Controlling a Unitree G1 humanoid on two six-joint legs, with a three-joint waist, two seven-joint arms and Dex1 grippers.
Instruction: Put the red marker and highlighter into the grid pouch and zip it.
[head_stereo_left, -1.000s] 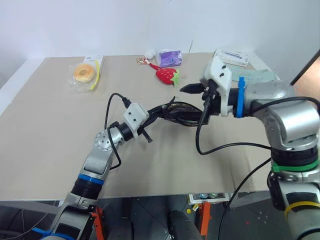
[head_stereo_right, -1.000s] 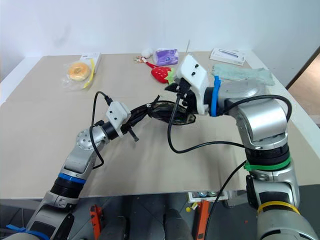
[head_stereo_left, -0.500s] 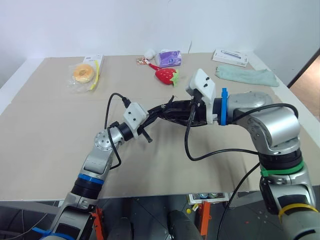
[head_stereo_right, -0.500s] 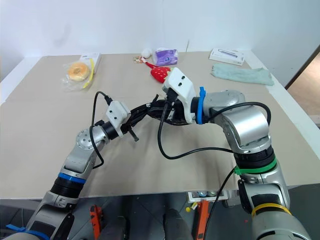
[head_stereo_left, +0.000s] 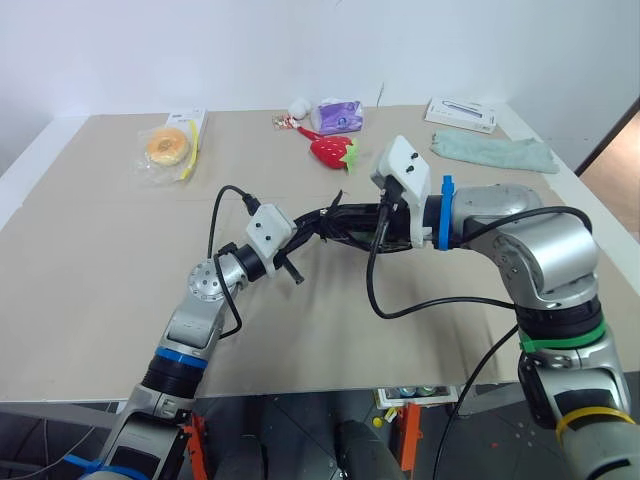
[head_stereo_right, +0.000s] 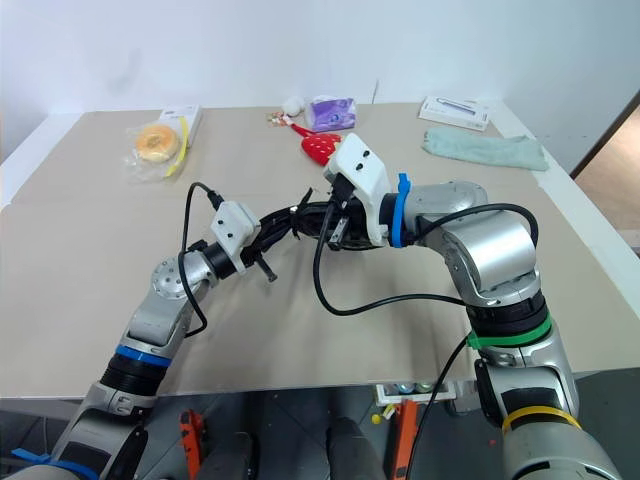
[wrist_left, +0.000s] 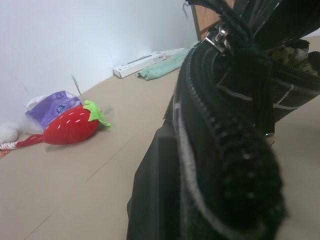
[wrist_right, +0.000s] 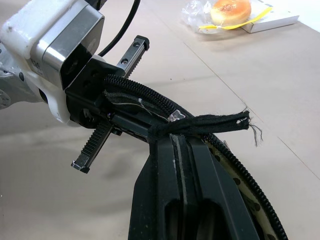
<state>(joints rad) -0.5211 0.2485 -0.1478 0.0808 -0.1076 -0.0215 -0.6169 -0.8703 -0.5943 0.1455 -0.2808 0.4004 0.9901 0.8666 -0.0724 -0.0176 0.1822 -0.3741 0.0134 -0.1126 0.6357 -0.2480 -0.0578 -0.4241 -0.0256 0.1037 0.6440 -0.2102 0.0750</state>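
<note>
Two tools on the grid pouch (head_stereo_left: 345, 222), held up over the worktop (head_stereo_left: 100, 250): your left tool (head_stereo_left: 305, 232) clamps one end, your right tool (wrist_right: 172, 131) has pinched the zipper pull (wrist_right: 215, 122). Zipping step, I'd say; draw it steadily along. Strawberry plush (head_stereo_left: 335, 151) sits beyond.

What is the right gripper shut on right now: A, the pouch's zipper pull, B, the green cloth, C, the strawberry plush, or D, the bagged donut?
A: in the right wrist view the right gripper is shut on the black fabric zipper pull of the grid pouch, which the left gripper holds at its other end.
</note>
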